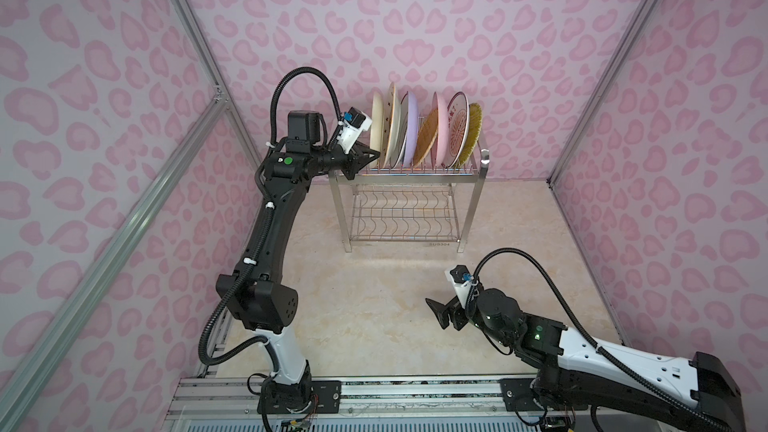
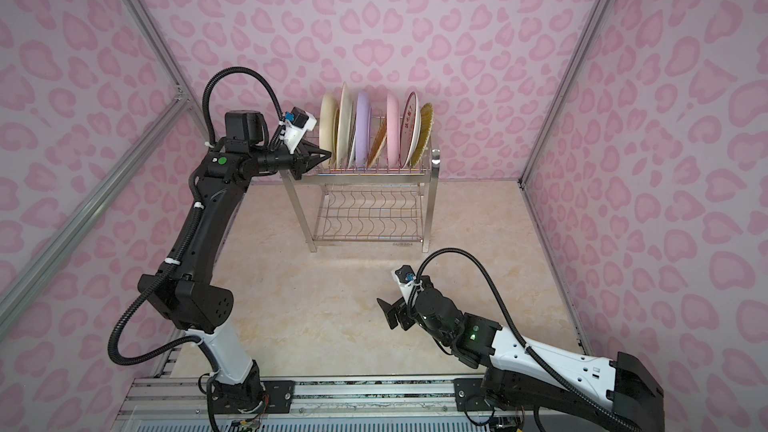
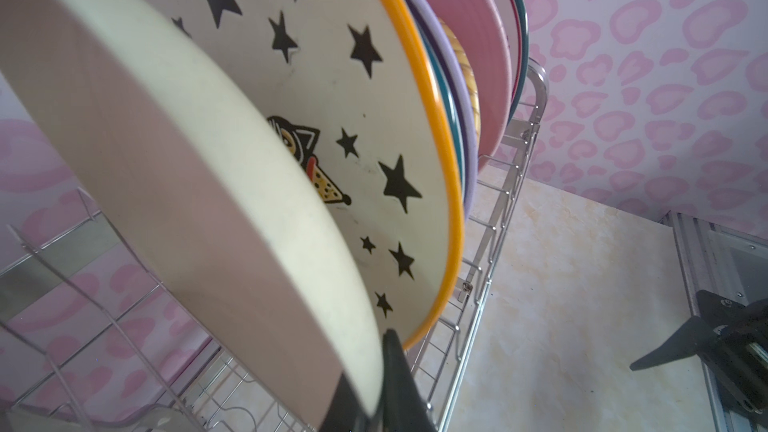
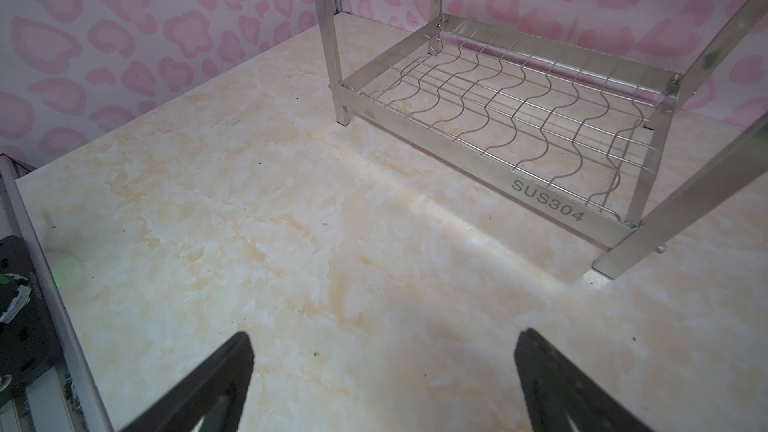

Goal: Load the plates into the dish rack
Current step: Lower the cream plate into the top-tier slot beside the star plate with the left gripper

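Note:
Several plates stand on edge in the top tier of the dish rack (image 1: pixel 482 184) (image 2: pixel 432 189). From the left they run cream plate (image 1: pixel 376 126) (image 2: pixel 328 126), star-patterned plate (image 1: pixel 392 122), teal-rimmed white plate, lilac plate (image 1: pixel 411 126), orange woven plate (image 1: pixel 428 135), pink plate (image 1: pixel 439 130), orange-radial white plate (image 1: pixel 457 130) and yellow striped plate (image 1: pixel 475 128). My left gripper (image 1: pixel 376 154) (image 2: pixel 328 155) (image 3: pixel 370 363) is shut on the cream plate's (image 3: pixel 166 160) lower rim at the rack's left end. My right gripper (image 1: pixel 434 309) (image 2: pixel 384 309) (image 4: pixel 384 338) hangs open and empty over the table, in front of the rack.
The rack's lower wavy-wire shelf (image 4: pixel 540 118) holds nothing. Pink patterned walls close in the marble-look table (image 1: pixel 374 284) on three sides. An aluminium rail (image 1: pixel 415 388) with both arm bases runs along the front edge.

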`<state>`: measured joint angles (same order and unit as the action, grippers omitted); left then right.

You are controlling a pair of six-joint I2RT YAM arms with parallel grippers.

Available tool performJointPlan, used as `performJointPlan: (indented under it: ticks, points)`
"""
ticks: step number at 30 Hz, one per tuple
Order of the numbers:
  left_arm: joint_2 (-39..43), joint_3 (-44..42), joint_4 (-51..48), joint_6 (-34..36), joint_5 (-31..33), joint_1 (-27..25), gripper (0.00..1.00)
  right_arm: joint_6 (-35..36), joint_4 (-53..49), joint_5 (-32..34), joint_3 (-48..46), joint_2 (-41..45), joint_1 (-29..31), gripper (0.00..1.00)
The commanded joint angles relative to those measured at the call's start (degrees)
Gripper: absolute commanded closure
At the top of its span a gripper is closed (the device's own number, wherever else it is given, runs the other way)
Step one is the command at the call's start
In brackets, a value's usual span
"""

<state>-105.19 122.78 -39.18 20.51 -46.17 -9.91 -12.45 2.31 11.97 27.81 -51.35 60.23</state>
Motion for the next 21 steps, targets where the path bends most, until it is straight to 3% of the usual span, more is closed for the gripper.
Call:
performJointPlan:
  ticks: [1,17,21]
  points:
    - [0.59,-0.06,-0.50,-0.95,1.52,0.02,0.85,-0.08,1.47,0.25,0.05,-0.14,-0.02,0.02]
    - [2.42,-0.35,0.38,-3.36,2.57,-0.70,0.65,-0.05,1.12,-0.01,0.14,0.80,-0.02,0.02]
    - [3.53,-0.36,0.46,-3.69,2.61,-0.75,0.51,0.00,0.89,-0.08,0.38,0.95,0.00,0.02]
